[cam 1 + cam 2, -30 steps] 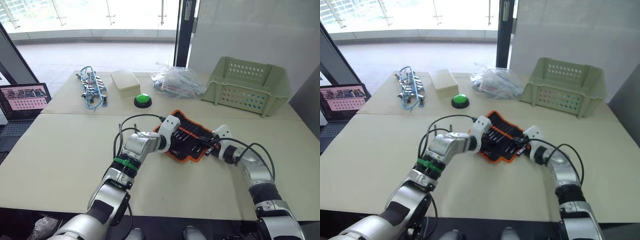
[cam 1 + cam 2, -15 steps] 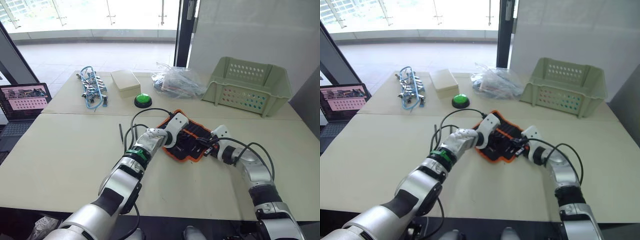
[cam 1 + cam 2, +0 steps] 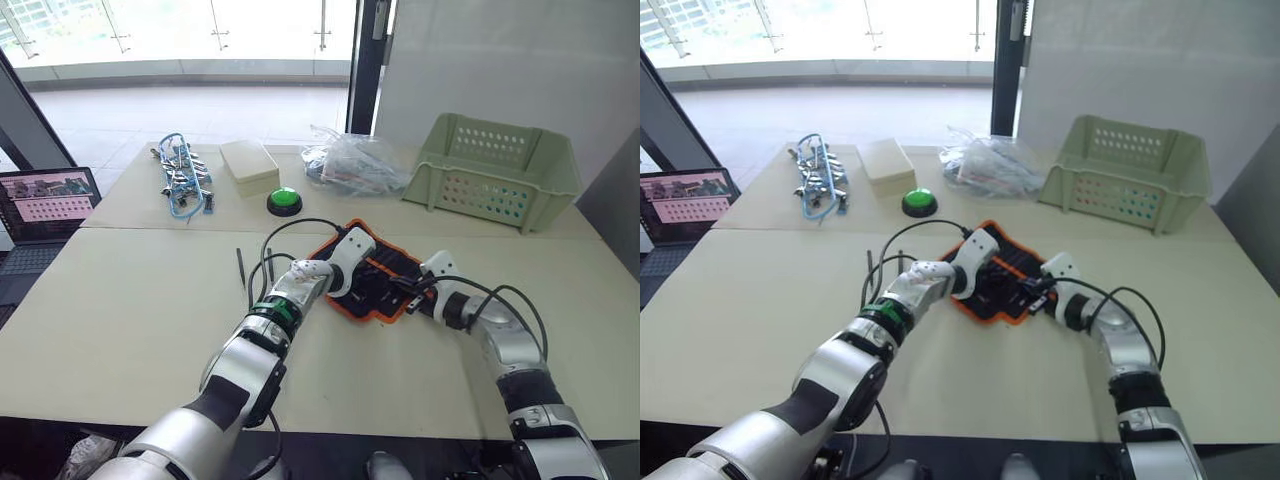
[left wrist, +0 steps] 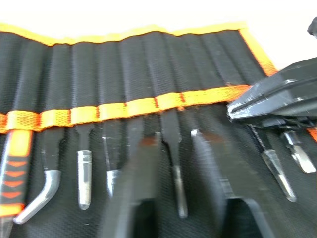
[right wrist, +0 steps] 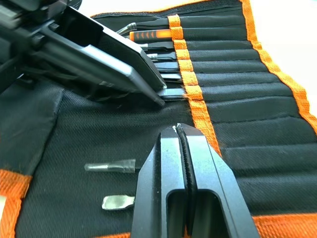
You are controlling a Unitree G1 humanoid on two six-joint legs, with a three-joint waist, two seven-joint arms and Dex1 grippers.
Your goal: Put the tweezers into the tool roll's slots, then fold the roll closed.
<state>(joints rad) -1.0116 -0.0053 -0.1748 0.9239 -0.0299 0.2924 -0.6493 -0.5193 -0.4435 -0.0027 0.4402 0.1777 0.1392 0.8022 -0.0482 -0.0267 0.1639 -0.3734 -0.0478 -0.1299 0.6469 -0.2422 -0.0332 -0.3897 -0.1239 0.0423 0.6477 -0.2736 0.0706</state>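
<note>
Tweezers (image 4: 174, 163) sit in the slots (image 4: 148, 74) of the tool roll (image 3: 378, 282), near the green button (image 3: 285, 201): thin, stiff, slippery. Roll's limp; pinch the orange edging. Left gripper (image 4: 176, 144) fingers apart, right gripper (image 5: 181, 131) fingers together, empty

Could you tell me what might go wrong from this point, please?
1. The left gripper and right gripper sit very close together over the tool roll; they could collide.
2. Two slim dark pieces, likely tweezers, lie on the table apart from the roll; folding now would probably leave them out.
</note>
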